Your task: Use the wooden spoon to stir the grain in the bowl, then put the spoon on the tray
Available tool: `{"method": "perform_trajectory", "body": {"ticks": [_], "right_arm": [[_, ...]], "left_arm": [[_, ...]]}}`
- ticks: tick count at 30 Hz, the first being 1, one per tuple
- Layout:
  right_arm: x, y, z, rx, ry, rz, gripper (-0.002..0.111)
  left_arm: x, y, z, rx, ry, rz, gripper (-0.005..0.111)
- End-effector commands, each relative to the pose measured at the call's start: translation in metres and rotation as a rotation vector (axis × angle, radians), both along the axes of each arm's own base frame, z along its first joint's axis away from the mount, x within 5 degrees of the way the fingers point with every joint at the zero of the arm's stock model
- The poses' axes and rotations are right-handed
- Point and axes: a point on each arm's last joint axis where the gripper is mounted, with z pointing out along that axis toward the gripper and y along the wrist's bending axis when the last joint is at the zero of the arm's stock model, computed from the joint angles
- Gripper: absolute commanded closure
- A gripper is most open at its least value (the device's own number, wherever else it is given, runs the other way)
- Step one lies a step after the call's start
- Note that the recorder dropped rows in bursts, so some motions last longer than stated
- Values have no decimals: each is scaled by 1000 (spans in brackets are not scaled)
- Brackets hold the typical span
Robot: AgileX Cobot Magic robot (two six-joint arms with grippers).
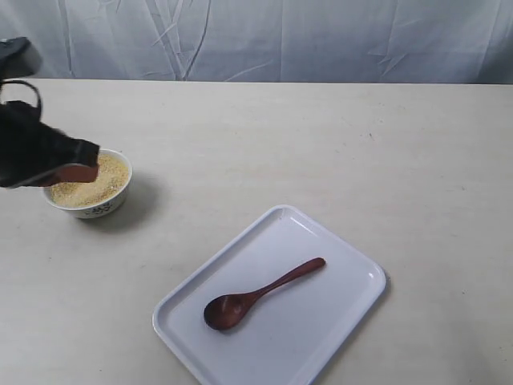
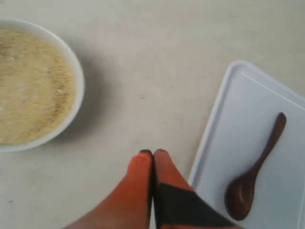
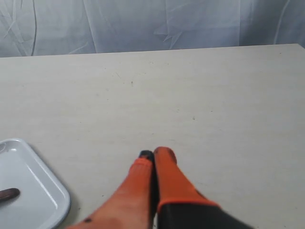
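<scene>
The dark wooden spoon (image 1: 258, 295) lies on the white tray (image 1: 337, 337) at the front of the table, scoop toward the front left; it also shows in the left wrist view, spoon (image 2: 255, 171) on tray (image 2: 238, 119). The white bowl (image 1: 108, 207) at the left holds yellow-tan grain (image 1: 104, 180); bowl (image 2: 76, 90) and grain (image 2: 28, 86) show in the left wrist view too. My left gripper (image 1: 80, 171) hangs above the bowl's left side, shut and empty, its orange fingertips (image 2: 143, 160) pressed together. My right gripper (image 3: 153, 153) is shut and empty over bare table, out of the exterior view.
A pale wrinkled curtain (image 1: 280, 36) backs the beige table (image 1: 337, 152). The tray's corner (image 3: 33, 191) and the spoon's handle tip (image 3: 8, 193) appear at the edge of the right wrist view.
</scene>
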Motion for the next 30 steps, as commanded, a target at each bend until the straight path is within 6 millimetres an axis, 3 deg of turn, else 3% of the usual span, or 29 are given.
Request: {"method": "perform_trajectory", "body": {"ticks": [1,11,18,22,30], "right_arm": [[0,0,0,2,-15,4,108],[0,0,0,2,-15,4,108],[0,0,0,2,-15,4,108],[0,0,0,2,-15,4,108],[0,1,0,14,-14,5,108]], "left_arm": [[-41,21,15,-1,-177,93,106],[-118,37,40,-24,-553,135,106],[-138,40,52,-43,-665,137,106],[-140,43,51,67,-709,99,106],[-158,63,22,266,-894,211,106]]}}
